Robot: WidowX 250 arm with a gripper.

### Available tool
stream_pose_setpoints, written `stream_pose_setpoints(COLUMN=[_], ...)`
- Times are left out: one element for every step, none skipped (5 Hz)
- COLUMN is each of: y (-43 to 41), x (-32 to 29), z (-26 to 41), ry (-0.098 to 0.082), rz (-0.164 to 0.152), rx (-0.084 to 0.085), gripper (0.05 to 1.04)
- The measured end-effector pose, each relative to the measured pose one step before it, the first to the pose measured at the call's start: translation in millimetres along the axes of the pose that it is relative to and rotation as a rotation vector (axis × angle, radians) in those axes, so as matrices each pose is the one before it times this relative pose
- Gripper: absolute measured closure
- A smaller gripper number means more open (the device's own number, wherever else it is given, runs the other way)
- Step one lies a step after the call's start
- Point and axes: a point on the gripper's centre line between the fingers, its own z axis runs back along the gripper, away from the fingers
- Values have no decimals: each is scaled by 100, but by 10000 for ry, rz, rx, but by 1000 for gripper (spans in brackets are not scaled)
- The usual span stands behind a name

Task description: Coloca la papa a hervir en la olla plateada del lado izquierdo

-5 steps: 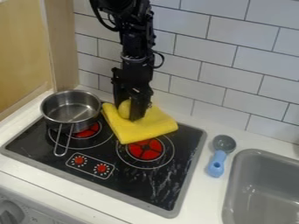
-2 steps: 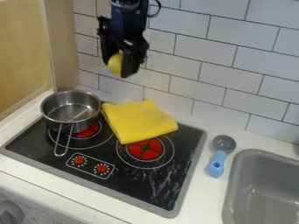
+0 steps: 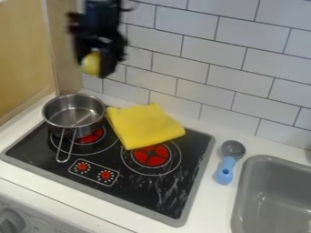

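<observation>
High at the upper left, the black gripper (image 3: 95,66) is shut on a yellow potato (image 3: 91,63), which shows between its fingers. Both hang in the air above and a little right of the silver pot's far side. The silver pot (image 3: 74,119) stands upright on the left rear burner of the stove, with its handle pointing to the front. Its bottom shows bare metal inside.
A folded yellow cloth (image 3: 144,126) lies on the rear of the black stove (image 3: 135,188), just right of the pot. A blue-handled scoop (image 3: 225,170) rests on the counter between stove and grey sink (image 3: 274,198). Tiled wall behind, wooden panel at left.
From down at the yellow cloth, the gripper has risen with the potato and then moved left toward the pot's side. Pot, cloth and scoop have kept their places.
</observation>
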Motion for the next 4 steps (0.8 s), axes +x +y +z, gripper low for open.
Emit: stream_pose_setpoints(y=[911,991,100,-148], x=[-460,-422,-94,-68], z=[-507,-2027,-1565,-1544], ry=[-60,409,319,330], rz=[812,693,288,164], rx=[-157,-124,-81,-55], gripper=[453,453,453,453])
